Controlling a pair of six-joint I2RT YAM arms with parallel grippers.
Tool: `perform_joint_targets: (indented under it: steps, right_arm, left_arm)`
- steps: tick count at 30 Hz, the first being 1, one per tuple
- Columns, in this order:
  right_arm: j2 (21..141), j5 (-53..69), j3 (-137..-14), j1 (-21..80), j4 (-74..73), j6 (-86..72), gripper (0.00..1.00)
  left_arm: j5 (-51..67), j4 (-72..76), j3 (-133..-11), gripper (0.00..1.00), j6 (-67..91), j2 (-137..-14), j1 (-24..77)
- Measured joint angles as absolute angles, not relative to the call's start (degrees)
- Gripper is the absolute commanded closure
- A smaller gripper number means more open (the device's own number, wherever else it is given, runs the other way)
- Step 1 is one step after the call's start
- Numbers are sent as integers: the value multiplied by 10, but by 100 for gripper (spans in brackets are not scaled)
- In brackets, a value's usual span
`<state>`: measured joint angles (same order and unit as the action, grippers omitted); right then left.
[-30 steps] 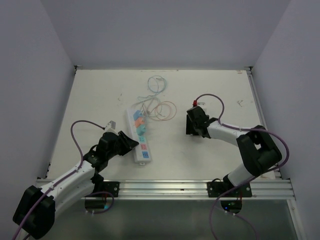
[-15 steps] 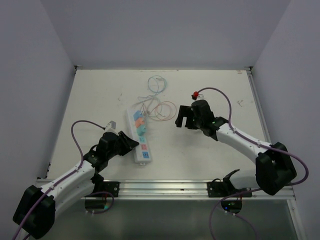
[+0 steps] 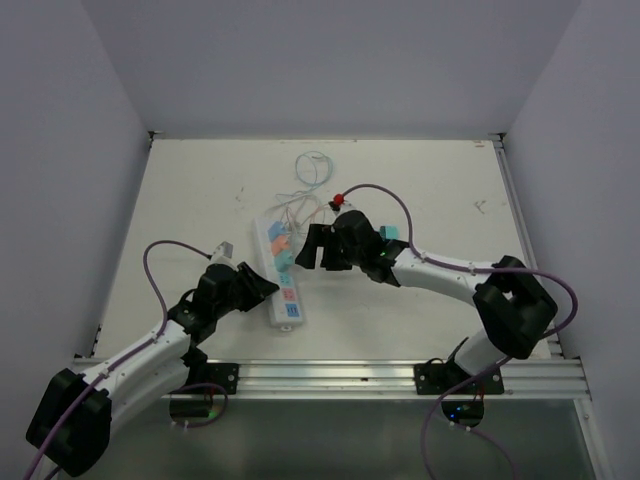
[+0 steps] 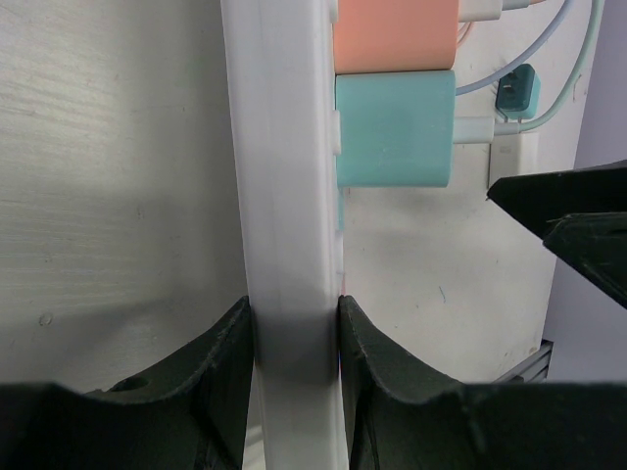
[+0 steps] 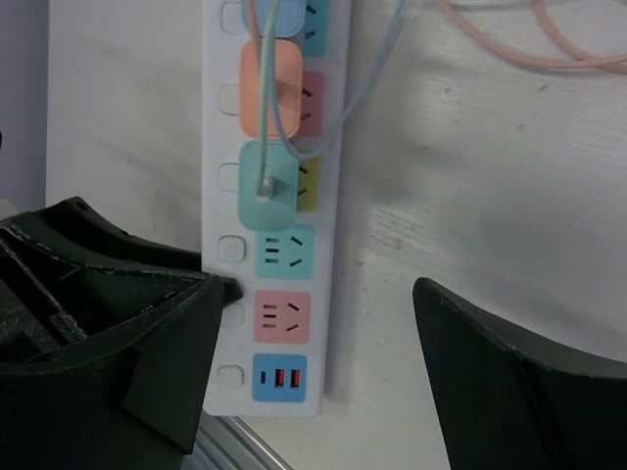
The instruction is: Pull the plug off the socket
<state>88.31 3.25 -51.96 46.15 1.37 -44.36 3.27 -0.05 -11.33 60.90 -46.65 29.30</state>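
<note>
Within the last second the right gripper point(image 3: 316, 248) has been swung across the counter point(image 3: 190, 200) to just beside the power strip point(image 3: 283, 292), with its jaws spread wide and empty. The strip, lying left of centre, is clamped at its near end by the left gripper point(image 4: 294, 328). The teal plug point(image 5: 266, 188) remains seated, so extraction is judged imminent.

Light is soft and even, coming from above; the cream-white bench point(image 3: 190, 210) looks bright, without glare. Shadows are weak: in the left wrist view a grey one lies on the bench beside the long white plastic power strip point(image 4: 284, 176). The black left claw point(image 4: 292, 304) and the black right claw point(image 5: 325, 289), very near their cameras, look slightly blurred, and farther things are sharper.
</note>
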Motion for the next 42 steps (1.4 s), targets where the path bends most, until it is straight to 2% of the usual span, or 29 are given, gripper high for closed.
perform_joint_targets:
  steps: [14,17,20,21,22,23,25,26,27,28,29,32,37,42]
  right_arm:
    - [1024,46,-610,491,58,-469,34]
    - [1044,52,-620,492,58,-470,41]
    - [1054,57,-629,492,58,-471,55]
    - [1055,59,-631,492,60,-472,63]
    - [1056,61,-634,492,61,-472,68]
    - [1056,64,-635,494,63,-473,80]
    - [1056,65,-635,495,63,-473,89]
    - [1056,67,-635,495,63,-473,92]
    - [1056,69,-634,494,65,-473,98]
    - [1056,70,-633,494,65,-474,100]
    - [1056,72,-632,495,69,-473,100]
    - [1055,75,-624,495,80,-473,100]
    - [1039,85,-600,495,91,-467,100]
    - [1027,90,-582,496,98,-464,100]
  left_arm:
    - [34,0,-113,100,609,-468,293]
    - [34,1,-113,100,609,-469,293]
    - [35,2,-113,100,609,-470,293]
    - [36,3,-113,98,609,-470,293]
    - [36,3,-113,95,609,-470,293]
    - [37,4,-113,88,609,-471,293]
    - [38,3,-113,81,609,-471,293]
    - [38,3,-113,67,609,-471,293]
    - [38,3,-114,56,608,-470,293]
    - [38,3,-113,45,606,-469,293]
    - [38,1,-114,28,600,-468,293]
    - [41,-19,-114,15,584,-467,293]
    - [41,-43,-131,16,564,-484,293]
    - [44,-43,-157,26,555,-521,293]
